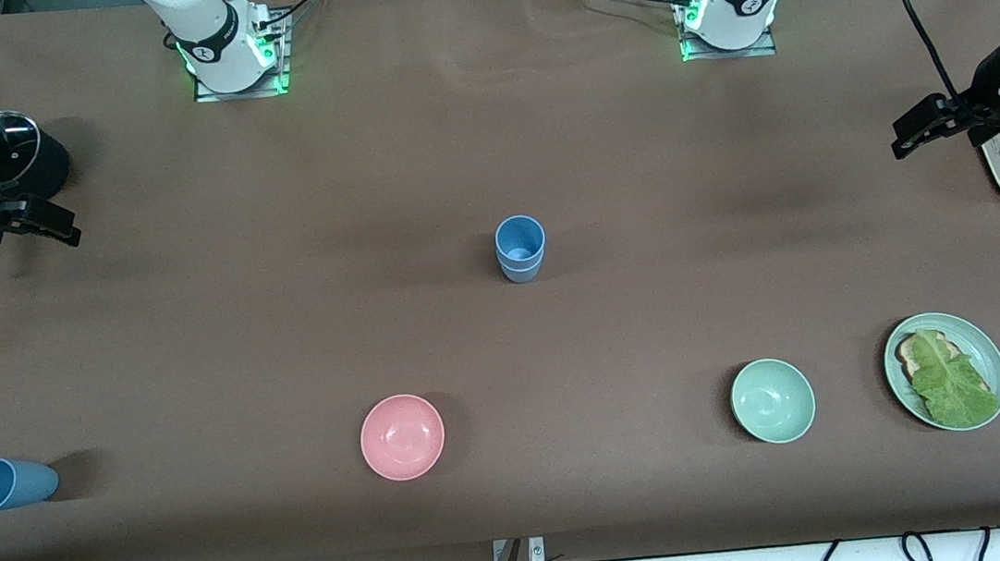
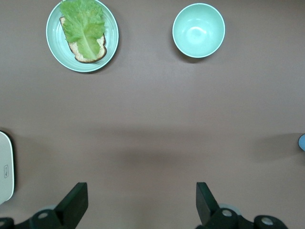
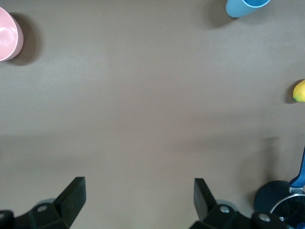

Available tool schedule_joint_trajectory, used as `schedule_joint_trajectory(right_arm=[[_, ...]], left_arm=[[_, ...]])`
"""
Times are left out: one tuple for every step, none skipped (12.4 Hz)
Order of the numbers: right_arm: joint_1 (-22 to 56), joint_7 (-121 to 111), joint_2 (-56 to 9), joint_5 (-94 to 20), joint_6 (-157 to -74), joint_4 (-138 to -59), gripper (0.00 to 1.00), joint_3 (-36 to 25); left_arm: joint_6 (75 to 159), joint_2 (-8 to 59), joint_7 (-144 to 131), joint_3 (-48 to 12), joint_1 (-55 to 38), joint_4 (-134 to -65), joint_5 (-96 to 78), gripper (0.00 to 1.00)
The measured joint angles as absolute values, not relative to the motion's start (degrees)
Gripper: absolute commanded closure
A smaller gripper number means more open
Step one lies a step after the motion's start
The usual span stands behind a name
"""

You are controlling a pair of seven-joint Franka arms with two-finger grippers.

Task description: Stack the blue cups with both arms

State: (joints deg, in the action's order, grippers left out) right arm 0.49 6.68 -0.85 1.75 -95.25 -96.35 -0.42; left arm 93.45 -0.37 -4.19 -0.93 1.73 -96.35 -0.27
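Both claws hang spread and empty, the left gripper (image 2: 142,202) over bare table at its end, the right gripper (image 3: 139,200) likewise, while the stacked blue cups (image 1: 520,248) stand mid-table and another blue cup (image 1: 8,484) stands near the front camera.

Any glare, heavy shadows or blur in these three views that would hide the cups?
Front view: even light, soft shadows beside the upright blue cup and the nearer blue cup; green glow at both arm bases. Left wrist view: mild glare inside the pale green bowl, otherwise sharp. Right wrist view: sharp, the standing cup cut off at the frame edge.
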Motion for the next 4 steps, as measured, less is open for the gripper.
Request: schedule_joint_trajectory(right_arm=[[0.5,6.7,-0.9,1.7,-95.3,-96.5,0.0,-0.3],[0.4,6.7,-0.9,1.8,-95.3,-96.7,0.0,-0.1],[0.3,6.7,-0.9,1.8,-95.4,-96.9,0.0,0.0],[0.2,6.7,-1.0,1.8,-95.5,-97.1,0.0,0.1]], left_arm=[[93.5,-0.4,-4.2,-0.9,1.7,-96.3,-0.3,0.0],[93.5,-0.4,-4.2,-0.9,1.7,-96.3,-0.3,0.0],[93.5,-0.4,-4.2,-0.9,1.7,-96.3,-0.3,0.0],[93.5,-0.4,-4.2,-0.9,1.7,-96.3,-0.3,0.0]])
